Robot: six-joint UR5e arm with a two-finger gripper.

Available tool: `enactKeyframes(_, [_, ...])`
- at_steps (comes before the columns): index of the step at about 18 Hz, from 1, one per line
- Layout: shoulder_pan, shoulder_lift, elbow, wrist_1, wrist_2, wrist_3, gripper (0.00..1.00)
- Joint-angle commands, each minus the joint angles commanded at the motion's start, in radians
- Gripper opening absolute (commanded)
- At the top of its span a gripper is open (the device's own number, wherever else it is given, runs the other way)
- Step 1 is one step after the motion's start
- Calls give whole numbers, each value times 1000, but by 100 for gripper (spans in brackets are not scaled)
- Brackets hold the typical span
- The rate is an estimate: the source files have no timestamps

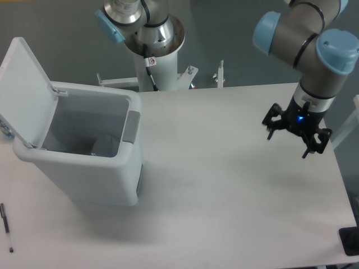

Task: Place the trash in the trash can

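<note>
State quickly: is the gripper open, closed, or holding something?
Black two-finger gripper: open, holding nothing, above the white table.

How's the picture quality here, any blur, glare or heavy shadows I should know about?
Fixed camera view: lighting is soft and even, no strong glare on the white table. The gripper looks slightly soft, its fingers hard to resolve. Faint shadows fall beside the trash can and under the arm. The bin's inside is dim.

A white table [224, 185] carries the trash can [90, 168] near its left edge (lid hinged open, tilted away to the left). A thin black pen [6, 227] lies at the front-left corner.
</note>
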Motion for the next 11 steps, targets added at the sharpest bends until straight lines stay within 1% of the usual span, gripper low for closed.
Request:
enactKeyframes(2, [-8,0,5,-5,45,5,100])
enactKeyframes(6, [-17,6,0,-2,46,51,100])
enactKeyframes(9, [-18,9,-26,14,48,51,100])
enactKeyframes(11, [-15,11,-26,11,45,52,100])
